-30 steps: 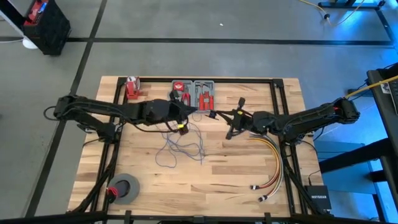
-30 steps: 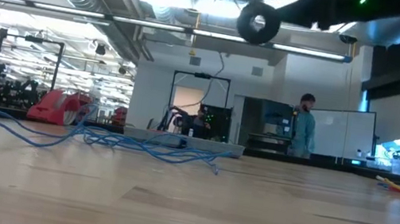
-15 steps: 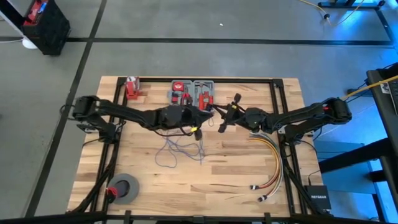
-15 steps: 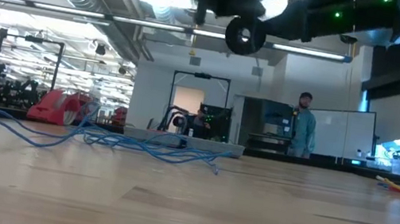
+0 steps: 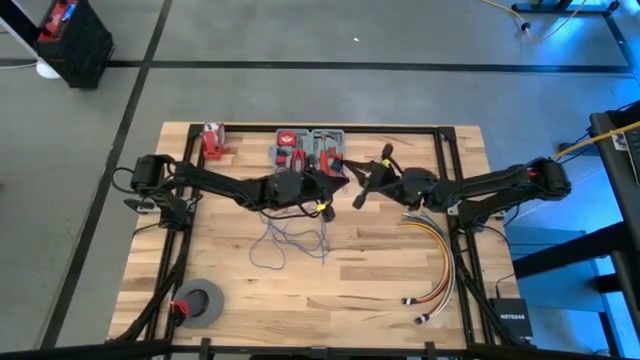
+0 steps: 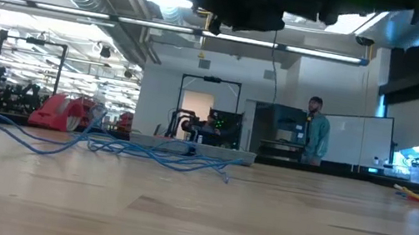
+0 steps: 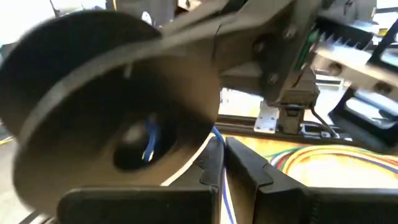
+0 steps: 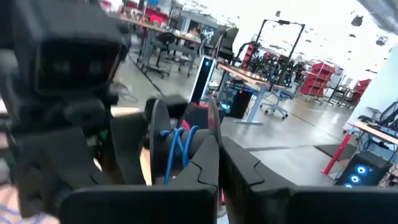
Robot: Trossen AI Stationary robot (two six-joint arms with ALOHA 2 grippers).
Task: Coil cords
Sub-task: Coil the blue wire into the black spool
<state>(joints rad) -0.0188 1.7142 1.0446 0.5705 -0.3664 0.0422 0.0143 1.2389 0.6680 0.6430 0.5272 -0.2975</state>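
High view: butcher-block wood table [image 5: 330, 290], pale planks with a dark metal frame. The cords [image 5: 290, 235] are a hair-thin blue-purple wire, lying loose in open loops on the wood just below the left gripper [image 5: 322, 208], one strand rising to its tip. Right gripper [image 5: 362, 188] is just beside it, holding a dark round spool [image 5: 372, 178]. A bundle of yellow, orange and red cables [image 5: 440, 265] curves off beyond the right arm; a grey tape roll [image 5: 200, 300] sits well apart.

Low view: cords lie flat in a low blue tangle [image 6: 120, 147] on the matte wood; both arms are dark shapes overhead.

Left wrist view: left fingers [image 7: 245, 165] are pressed together, a blue strand [image 7: 224, 186] pinched in the seam. The spool's smooth black disc [image 7: 106, 93] sits right ahead, with blue wire at its hub.

Right wrist view: right fingers [image 8: 239, 165] are clamped on the spool's thin flange [image 8: 214, 134]; blue turns [image 8: 177, 149] wrap the core just past the tips.
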